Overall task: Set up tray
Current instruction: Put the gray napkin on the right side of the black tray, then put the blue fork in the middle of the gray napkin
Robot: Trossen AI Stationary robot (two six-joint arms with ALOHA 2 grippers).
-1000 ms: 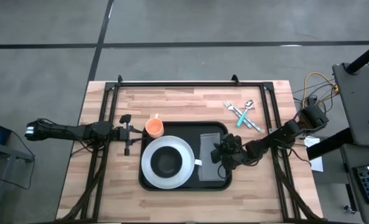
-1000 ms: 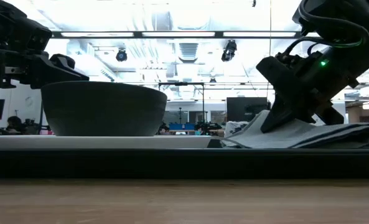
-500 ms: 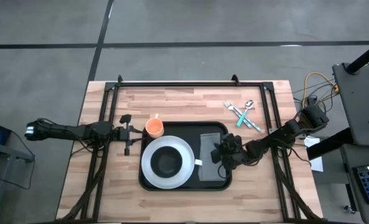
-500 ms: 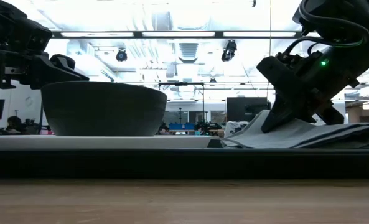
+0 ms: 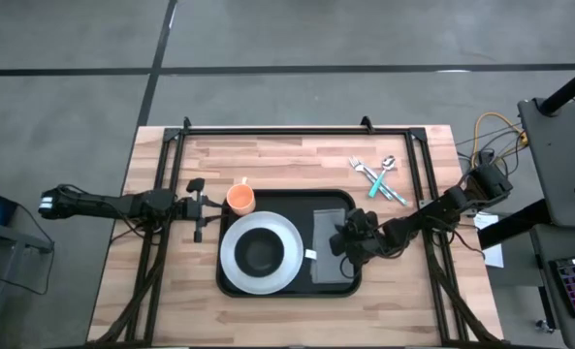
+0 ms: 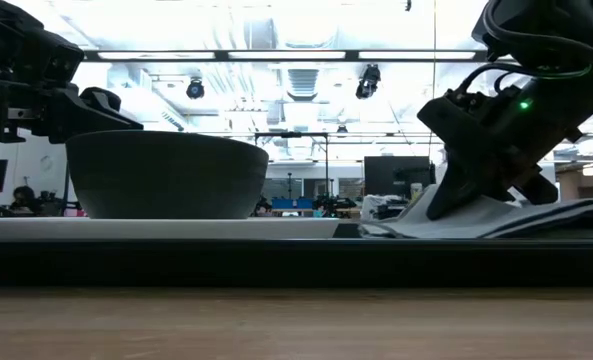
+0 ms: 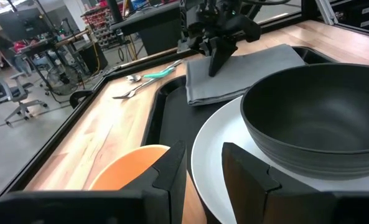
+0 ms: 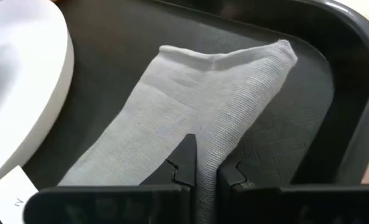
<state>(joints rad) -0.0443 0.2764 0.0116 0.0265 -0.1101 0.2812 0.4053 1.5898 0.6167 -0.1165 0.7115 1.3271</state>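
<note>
Under right tool, napkin partly hidden

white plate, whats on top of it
A dark bowl sits on the white plate, which lies in the black tray. The plate's centre is covered by the bowl.

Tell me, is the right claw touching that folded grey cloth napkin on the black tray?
Touching. In the right wrist view, the right gripper is shut on a pinched fold of the folded grey cloth napkin, which rises between its fingers.
</note>
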